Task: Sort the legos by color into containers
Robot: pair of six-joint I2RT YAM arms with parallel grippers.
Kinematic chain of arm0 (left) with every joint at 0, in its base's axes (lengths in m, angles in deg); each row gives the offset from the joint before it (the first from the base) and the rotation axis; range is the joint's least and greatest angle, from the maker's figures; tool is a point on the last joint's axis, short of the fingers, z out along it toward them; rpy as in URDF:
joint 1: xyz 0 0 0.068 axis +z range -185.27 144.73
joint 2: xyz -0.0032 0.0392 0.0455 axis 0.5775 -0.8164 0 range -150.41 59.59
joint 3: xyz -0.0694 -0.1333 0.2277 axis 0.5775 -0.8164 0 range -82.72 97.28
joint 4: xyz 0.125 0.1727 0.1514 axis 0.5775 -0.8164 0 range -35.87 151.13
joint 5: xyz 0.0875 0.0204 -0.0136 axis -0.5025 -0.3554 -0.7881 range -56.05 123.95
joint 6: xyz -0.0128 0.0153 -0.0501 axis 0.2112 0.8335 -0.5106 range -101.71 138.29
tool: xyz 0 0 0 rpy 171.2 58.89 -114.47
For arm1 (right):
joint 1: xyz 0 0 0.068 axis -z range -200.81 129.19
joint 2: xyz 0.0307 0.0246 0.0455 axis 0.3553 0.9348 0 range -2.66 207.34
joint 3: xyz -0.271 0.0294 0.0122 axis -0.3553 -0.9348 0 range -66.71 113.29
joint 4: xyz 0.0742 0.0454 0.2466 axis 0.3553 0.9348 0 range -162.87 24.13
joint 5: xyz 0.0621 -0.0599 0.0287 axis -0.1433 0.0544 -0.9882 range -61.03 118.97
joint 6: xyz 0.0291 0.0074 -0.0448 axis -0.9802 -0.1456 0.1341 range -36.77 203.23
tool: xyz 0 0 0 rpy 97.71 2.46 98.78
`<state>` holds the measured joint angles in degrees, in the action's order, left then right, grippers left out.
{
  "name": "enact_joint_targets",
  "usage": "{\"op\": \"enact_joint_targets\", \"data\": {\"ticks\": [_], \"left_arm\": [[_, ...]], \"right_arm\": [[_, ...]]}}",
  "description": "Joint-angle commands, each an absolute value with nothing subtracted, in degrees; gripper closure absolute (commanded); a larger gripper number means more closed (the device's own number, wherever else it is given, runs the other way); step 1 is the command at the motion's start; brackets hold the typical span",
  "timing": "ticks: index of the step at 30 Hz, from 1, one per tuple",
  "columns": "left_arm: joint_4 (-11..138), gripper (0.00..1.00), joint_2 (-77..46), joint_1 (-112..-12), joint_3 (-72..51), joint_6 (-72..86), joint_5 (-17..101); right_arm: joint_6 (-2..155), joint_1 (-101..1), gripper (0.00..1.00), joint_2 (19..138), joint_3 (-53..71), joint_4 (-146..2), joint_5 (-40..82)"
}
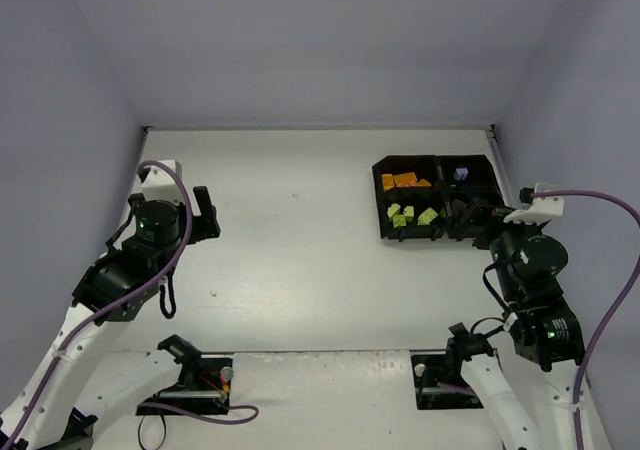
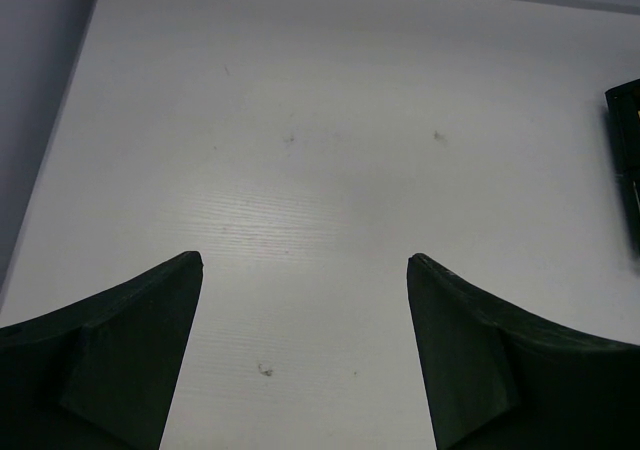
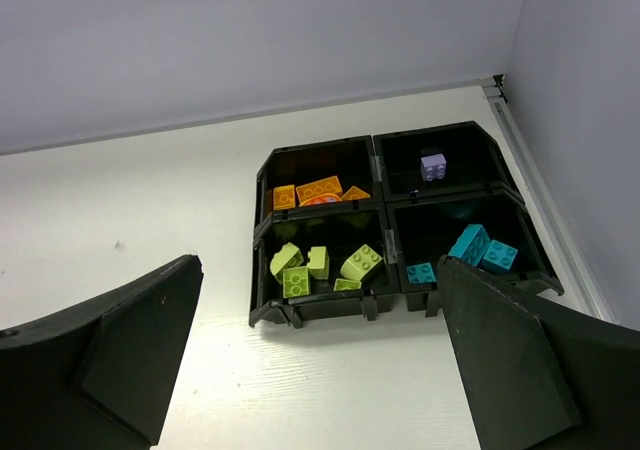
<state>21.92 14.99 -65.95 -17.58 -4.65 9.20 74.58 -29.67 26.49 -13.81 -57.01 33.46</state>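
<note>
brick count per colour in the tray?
Orange bricks: 4
Yellow-green bricks: 5
Cyan bricks: 3
Purple brick: 1
Total: 13, all in the tray, one colour per compartment.

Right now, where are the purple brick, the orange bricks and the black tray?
purple brick (image 3: pixel 433 165): right wrist view, on its top face.
orange bricks (image 3: pixel 318 190): right wrist view, on the middle brick.
black tray (image 3: pixel 320 310): right wrist view, on its near wall.
</note>
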Motion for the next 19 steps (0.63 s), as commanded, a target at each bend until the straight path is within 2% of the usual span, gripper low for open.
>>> {"op": "enact_joint_targets", "data": {"ticks": [1,9,19], "left_arm": [[19.6,0.24,15.7,-65.6,-15.2,-3.9,6.0],[20.1,0.24,17.1,-65.7,-16.1,-5.6,4.5],[22.0,0.24,15.4,-65.6,-16.4,-6.8,7.8]], "right_arm": [[75.4,-30.7,0.00,25.3,-13.4,-59.2,34.2],[75.8,-32.3,0.00,22.5,-14.6,-57.8,36.3],[77.0,-32.4,0.00,24.5,-12.7,-57.1,36.5]]}}
